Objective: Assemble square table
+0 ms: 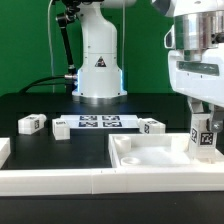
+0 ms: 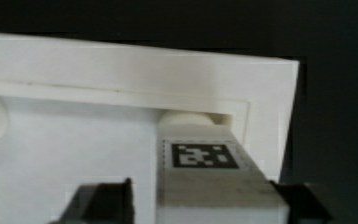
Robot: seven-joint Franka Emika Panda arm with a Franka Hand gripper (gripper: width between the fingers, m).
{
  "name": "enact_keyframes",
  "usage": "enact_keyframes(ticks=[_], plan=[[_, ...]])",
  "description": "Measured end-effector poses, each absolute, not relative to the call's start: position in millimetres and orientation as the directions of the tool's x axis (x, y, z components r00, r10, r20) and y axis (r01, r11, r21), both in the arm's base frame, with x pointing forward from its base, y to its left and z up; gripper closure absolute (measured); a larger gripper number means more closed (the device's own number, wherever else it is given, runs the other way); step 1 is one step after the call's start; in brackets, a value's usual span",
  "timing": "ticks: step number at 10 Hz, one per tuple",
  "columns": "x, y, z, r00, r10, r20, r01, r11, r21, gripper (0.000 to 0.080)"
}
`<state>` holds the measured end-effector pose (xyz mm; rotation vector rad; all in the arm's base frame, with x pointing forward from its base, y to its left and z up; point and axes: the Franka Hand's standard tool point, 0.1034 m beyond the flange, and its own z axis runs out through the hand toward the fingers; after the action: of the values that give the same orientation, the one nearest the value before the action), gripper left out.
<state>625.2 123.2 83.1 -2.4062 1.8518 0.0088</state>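
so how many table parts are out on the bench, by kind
table legs: 4
square tabletop: 1
total: 5

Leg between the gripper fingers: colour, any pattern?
White leg with a black-and-white square tag on it; shows best in the wrist view.

Black triangle sign [image 1: 100, 62] on arm base [image 1: 100, 88]
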Motion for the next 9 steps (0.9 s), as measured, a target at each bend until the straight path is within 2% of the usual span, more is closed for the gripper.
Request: enact_keyframes(ticks=[1, 3, 6, 9], plan=[[625.8, 123.4, 84.1, 0.392, -0.918, -0.055, -0.918, -0.387, -0.085, 0.0188], [626.9, 120.3, 82.9, 0.601, -0.799, -0.032, -0.797, -0.596, -0.099, 0.0161], [626.4, 119.6, 82.3, 0.798, -0.602, -0.006, -0.599, -0.794, -0.101, 0.0151], [625.6, 121.2, 82.4, 0.925, -0.380, 0.017, -0.377, -0.922, -0.093, 0.0151]])
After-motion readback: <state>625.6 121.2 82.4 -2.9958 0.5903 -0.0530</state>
